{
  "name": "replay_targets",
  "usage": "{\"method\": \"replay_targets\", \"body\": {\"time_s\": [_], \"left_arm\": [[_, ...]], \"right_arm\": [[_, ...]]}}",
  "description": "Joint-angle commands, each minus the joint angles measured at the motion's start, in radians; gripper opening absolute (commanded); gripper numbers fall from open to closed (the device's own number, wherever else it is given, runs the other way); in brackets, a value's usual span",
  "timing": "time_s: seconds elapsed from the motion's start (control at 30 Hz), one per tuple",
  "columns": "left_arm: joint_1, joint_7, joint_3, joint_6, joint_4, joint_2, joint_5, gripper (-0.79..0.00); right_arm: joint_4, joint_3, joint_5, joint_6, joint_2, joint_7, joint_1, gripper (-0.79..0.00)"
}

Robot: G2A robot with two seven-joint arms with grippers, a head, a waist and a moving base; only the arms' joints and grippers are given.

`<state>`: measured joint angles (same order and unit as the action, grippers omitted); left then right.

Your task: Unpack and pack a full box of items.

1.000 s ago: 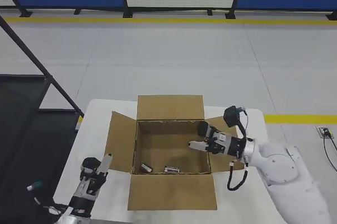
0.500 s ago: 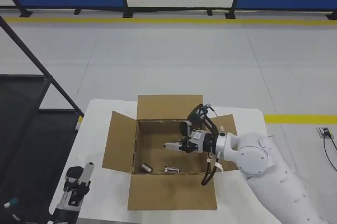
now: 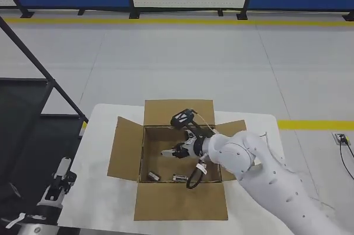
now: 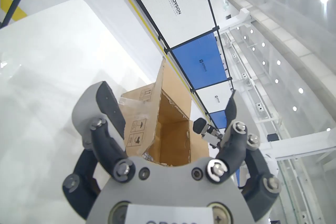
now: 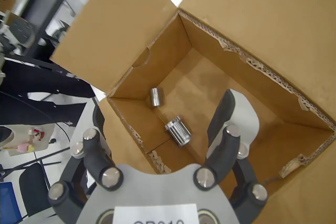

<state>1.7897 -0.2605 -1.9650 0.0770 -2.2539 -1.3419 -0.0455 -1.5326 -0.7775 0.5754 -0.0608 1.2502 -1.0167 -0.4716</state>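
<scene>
An open cardboard box stands in the middle of the white table. Two short metal cylinders lie on its floor by the near wall. My right gripper hangs open over the box, above and a little behind them. In the right wrist view the cylinders lie between and below the open right gripper, untouched. My left gripper is off the table's near-left corner. It is open and empty in the left wrist view, facing the box.
All four box flaps are folded outward; the left flap and near flap cover part of the table. A dark metal rack stands to the left of the table. Bare table shows at the near left.
The right gripper has travelled left across the box from its right wall to over the middle-left. The left arm has pulled back toward the near-left, off the table's edge.
</scene>
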Motion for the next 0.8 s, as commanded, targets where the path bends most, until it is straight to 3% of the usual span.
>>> {"method": "replay_targets", "body": {"time_s": [0.0,0.17,0.47,0.77], "left_arm": [[-0.002,-0.005,-0.003,0.004,0.002,0.000,0.008,0.000],[-0.002,-0.005,-0.003,0.004,0.002,0.000,0.008,0.000],[-0.002,-0.005,-0.003,0.004,0.002,0.000,0.008,0.000],[-0.002,-0.005,-0.003,0.004,0.002,0.000,0.008,0.000]], "right_arm": [[0.059,0.070,0.035,-0.092,0.025,-0.083,0.069,0.000],[0.232,0.188,-0.019,-0.195,0.094,-0.213,0.182,0.000],[0.606,0.346,-0.147,-0.205,0.236,-0.311,0.292,0.000],[0.606,0.346,-0.147,-0.205,0.236,-0.311,0.292,0.000]]}}
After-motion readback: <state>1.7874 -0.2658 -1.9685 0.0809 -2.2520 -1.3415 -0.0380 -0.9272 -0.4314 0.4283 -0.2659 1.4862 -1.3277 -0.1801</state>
